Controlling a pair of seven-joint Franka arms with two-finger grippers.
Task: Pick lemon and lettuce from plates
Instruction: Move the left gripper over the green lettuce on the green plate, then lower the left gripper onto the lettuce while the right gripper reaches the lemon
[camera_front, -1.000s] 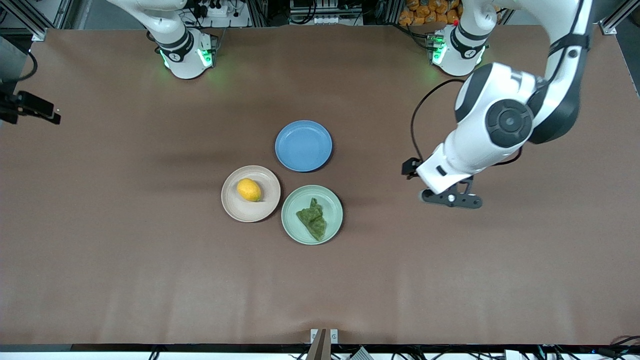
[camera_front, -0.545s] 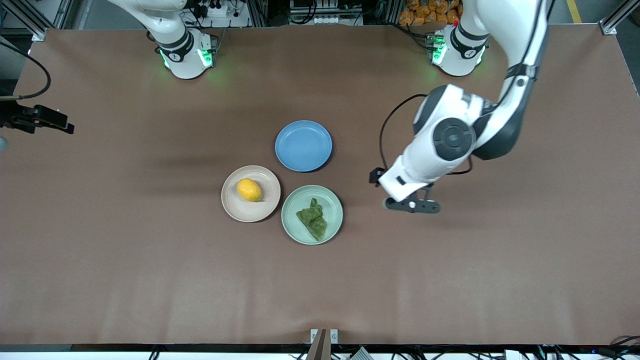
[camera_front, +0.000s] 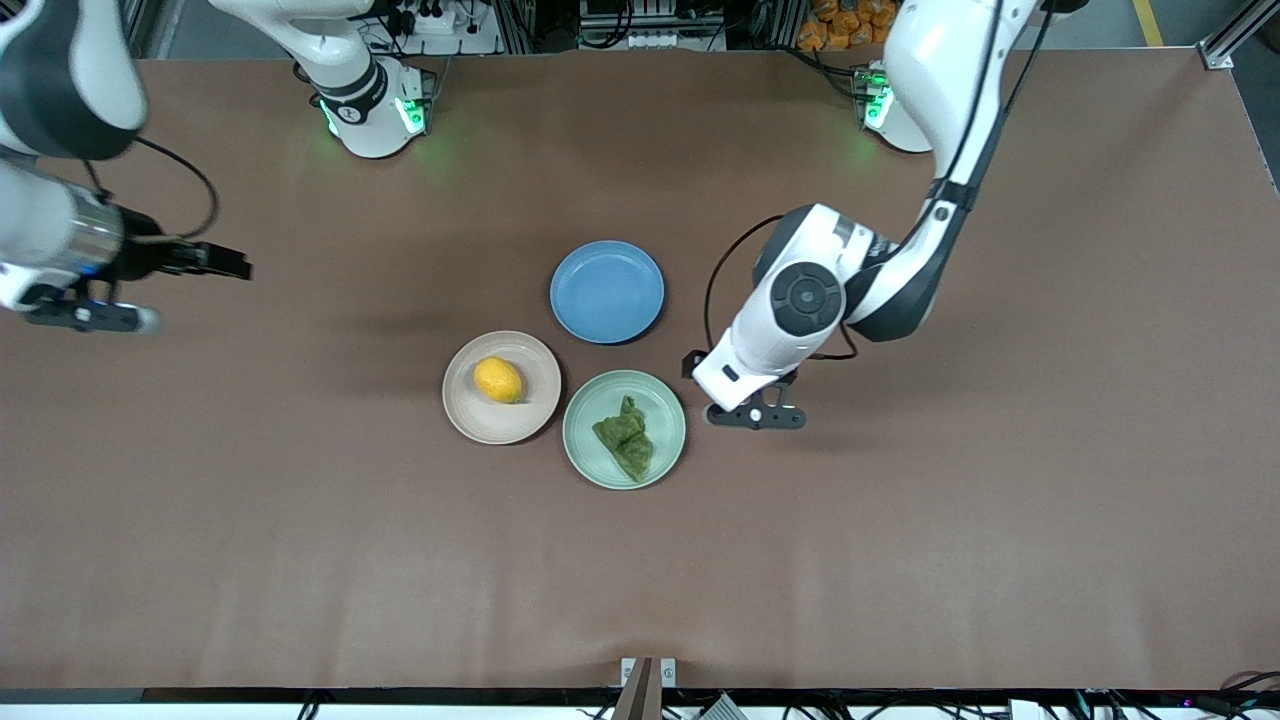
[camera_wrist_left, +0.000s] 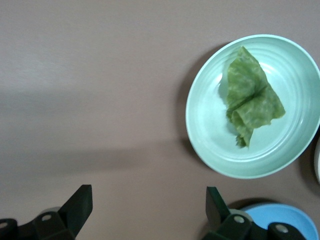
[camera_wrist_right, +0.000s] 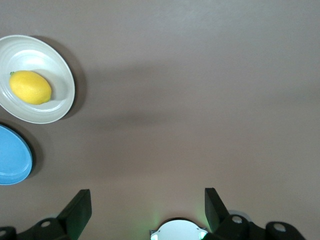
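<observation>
Both arms have swung in toward the middle of the table since a second ago: the left gripper (camera_front: 757, 415) has travelled from the left arm's end of the table to hang over bare cloth just beside the pale mint green round plate (camera_front: 668, 430), and the right gripper (camera_front: 90, 318) has come into sight over the right arm's end of the table.

The small oval yellow-orange lemon (camera_front: 498, 380) lies on the beige-pink round plate (camera_front: 500, 422), toward the edge farther from the front camera. The dark green wrinkly piece of lettuce (camera_front: 626, 438) lies folded on the mint plate. The two plates sit just beside each other, the mint one slightly nearer the front camera. The round blue plate (camera_front: 607, 291) sits farther from the front camera, close to both.

The left gripper's fingers (camera_wrist_left: 80, 202) stand spread wide with nothing between them. The right gripper's fingers (camera_wrist_right: 79, 209) are likewise parted and bare, well apart from the lemon's plate, over the brown table cover (camera_front: 300, 540).
</observation>
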